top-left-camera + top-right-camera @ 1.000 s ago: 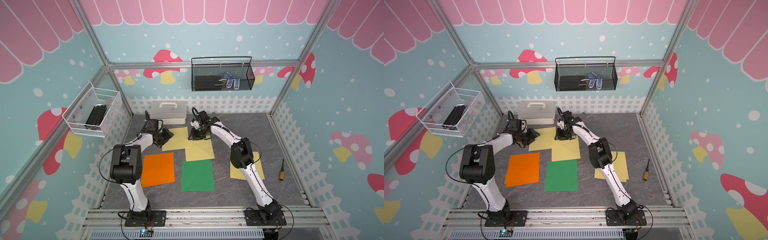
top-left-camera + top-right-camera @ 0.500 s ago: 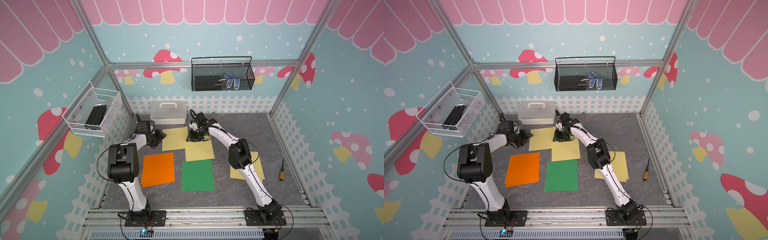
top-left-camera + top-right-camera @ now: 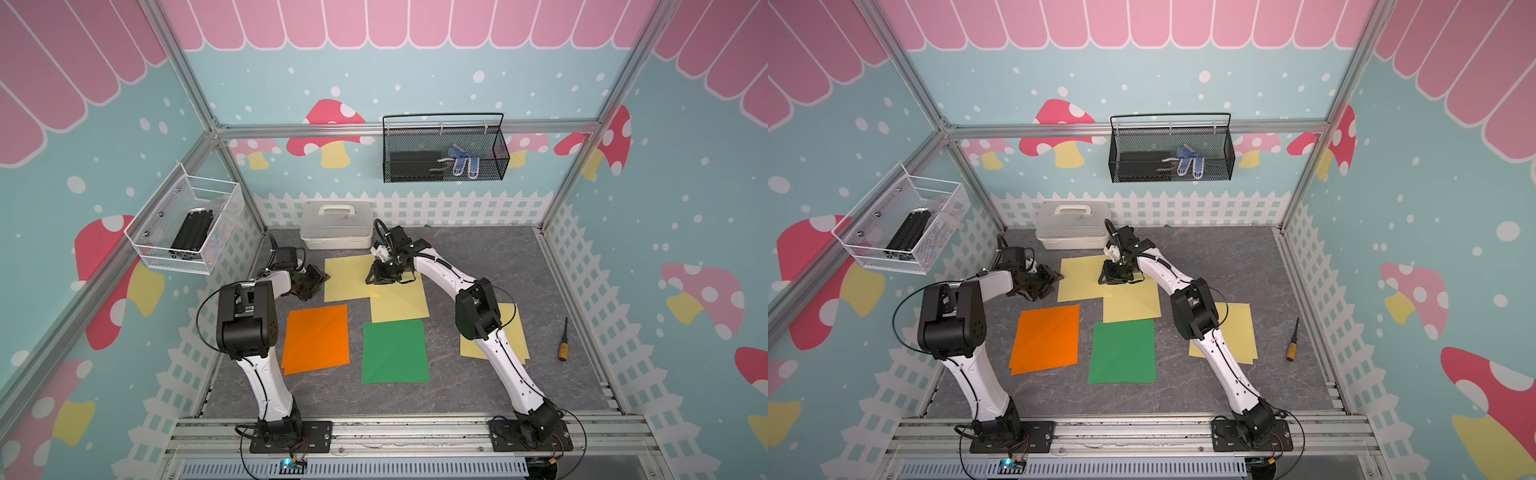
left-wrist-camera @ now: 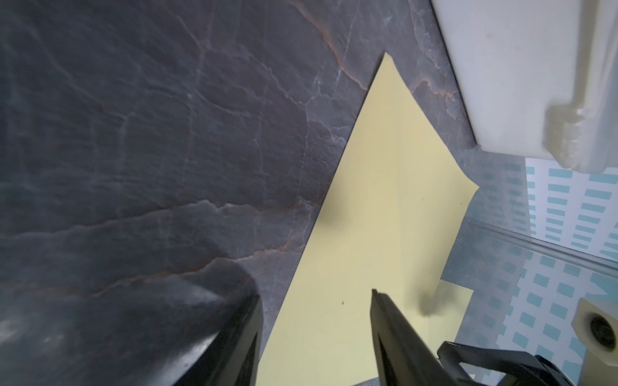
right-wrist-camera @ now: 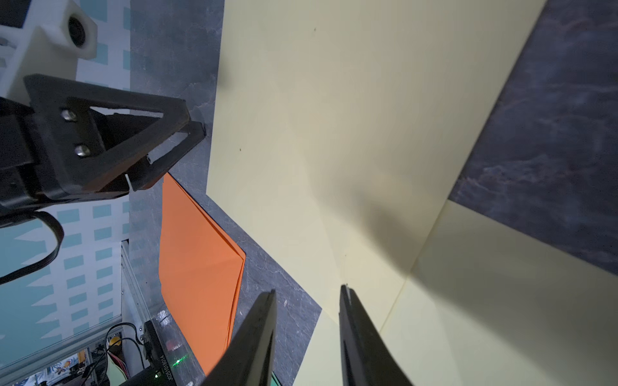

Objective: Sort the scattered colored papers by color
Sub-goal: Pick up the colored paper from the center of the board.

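The colored papers lie flat on the dark table. In both top views there is an orange stack [image 3: 316,338], a green stack [image 3: 394,351], one yellow sheet [image 3: 347,277] overlapping a second yellow sheet [image 3: 399,301], and a yellow stack [image 3: 513,332] partly under my right arm. My left gripper [image 3: 318,279] [image 4: 316,297] is open and low at the first yellow sheet's left edge, one finger over the table, one over the paper. My right gripper [image 3: 382,276] [image 5: 308,292] is open over that sheet's right side, nothing between its fingers.
A white lidded box [image 3: 336,224] stands just behind the yellow sheets by the back fence. A screwdriver [image 3: 563,340] lies near the right wall. A black wire basket [image 3: 444,149] and a white mesh basket [image 3: 187,228] hang on the walls.
The far yellow sheet has not turned. My left gripper has drawn back from its corner to its left edge. The right gripper has hardly moved.
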You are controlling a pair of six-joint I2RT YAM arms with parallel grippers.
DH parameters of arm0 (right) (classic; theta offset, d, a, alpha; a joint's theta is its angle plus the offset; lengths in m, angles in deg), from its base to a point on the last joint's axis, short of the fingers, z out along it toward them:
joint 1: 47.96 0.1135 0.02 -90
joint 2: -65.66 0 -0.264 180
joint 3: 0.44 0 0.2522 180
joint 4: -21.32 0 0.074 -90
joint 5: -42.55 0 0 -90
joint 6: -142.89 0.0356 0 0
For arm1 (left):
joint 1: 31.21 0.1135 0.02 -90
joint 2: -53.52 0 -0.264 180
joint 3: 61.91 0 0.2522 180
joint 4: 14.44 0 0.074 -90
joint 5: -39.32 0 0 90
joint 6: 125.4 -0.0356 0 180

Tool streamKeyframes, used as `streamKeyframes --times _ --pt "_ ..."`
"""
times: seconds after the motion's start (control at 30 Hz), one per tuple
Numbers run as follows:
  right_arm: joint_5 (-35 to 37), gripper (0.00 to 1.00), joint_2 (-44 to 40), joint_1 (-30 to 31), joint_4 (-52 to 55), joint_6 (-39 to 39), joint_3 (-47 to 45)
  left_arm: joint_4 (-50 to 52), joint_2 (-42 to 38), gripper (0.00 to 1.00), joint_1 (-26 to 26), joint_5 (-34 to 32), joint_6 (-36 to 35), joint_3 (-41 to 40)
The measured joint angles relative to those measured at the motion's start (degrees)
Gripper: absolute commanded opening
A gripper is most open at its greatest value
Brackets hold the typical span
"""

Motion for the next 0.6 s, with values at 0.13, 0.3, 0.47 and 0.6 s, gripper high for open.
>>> streamKeyframes --times 0.13,0.3,0.47,0.6 --pt "-0.1 0.34 1.2 0.2 -0.5 0.0 0.2 -0.2 0.2 0.56 0.1 0.6 0.0 0.0" --pt "-0.6 0.34 2.9 0.0 -0.5 -0.1 0.5 0.3 0.2 0.56 0.2 1.1 -1.3 0.2" --pt "-0.5 0.34 3.1 0.0 -0.4 -0.2 0.9 4.9 0.9 0.56 0.2 1.2 -5.4 2.5" --pt "-0.6 0.34 3.1 0.0 -0.4 -0.2 0.9 6.9 2.7 0.55 0.1 3.2 -8.1 5.0"
